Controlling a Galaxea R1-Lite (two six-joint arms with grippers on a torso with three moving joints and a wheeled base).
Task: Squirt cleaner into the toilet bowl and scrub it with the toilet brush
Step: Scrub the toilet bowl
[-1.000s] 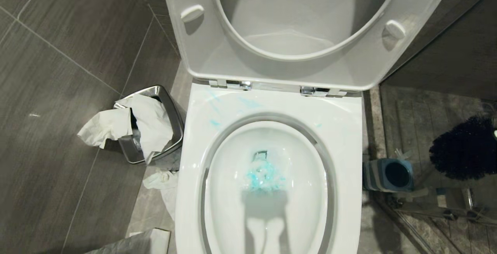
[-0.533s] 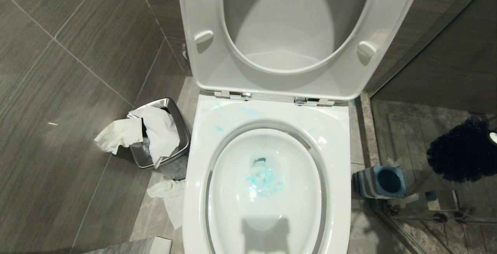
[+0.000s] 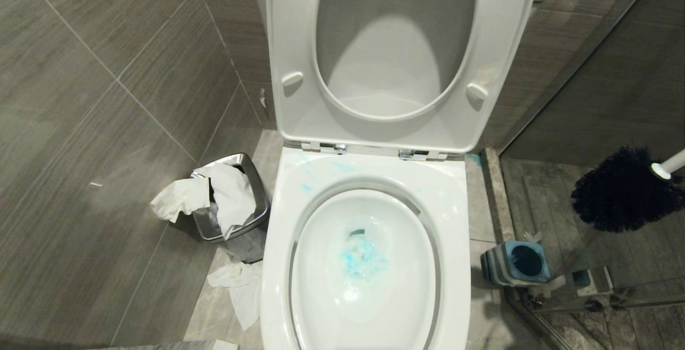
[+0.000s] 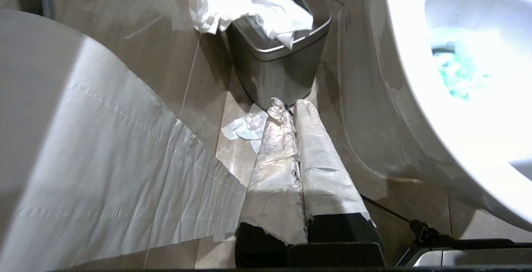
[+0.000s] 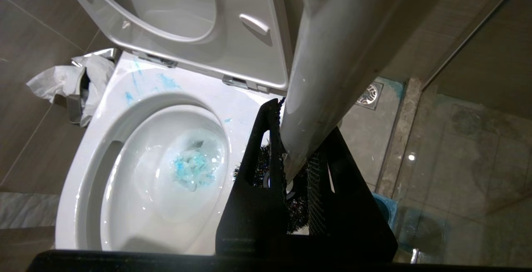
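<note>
The white toilet bowl [image 3: 275,264] stands open in the middle, seat and lid [image 3: 299,45] raised. Blue cleaner [image 3: 359,261] clouds the water, and thin blue smears [image 3: 307,187] mark the back rim. The toilet brush hangs in the air to the right of the bowl, above the shower floor, its black bristle head [image 3: 623,189] below the white handle [image 3: 671,165]. In the right wrist view my right gripper [image 5: 297,139] is shut on the white handle [image 5: 328,76], with bristles [image 5: 262,168] showing beyond the fingers. My left gripper [image 4: 293,110] is shut and empty, low beside the bowl [image 4: 409,68].
A steel waste bin [image 3: 259,200] stuffed with paper stands left of the toilet, with crumpled tissue [image 3: 241,286] on the floor. The grey-and-blue brush holder [image 3: 516,261] sits right of the bowl by a glass shower partition. A floor drain [image 5: 368,95] lies behind. A toilet paper sheet [image 4: 104,159] hangs near the left gripper.
The whole head view has shifted: the camera has moved, so the toilet sits lower and smaller. The brush head has risen above the holder, and its white handle now shows.
</note>
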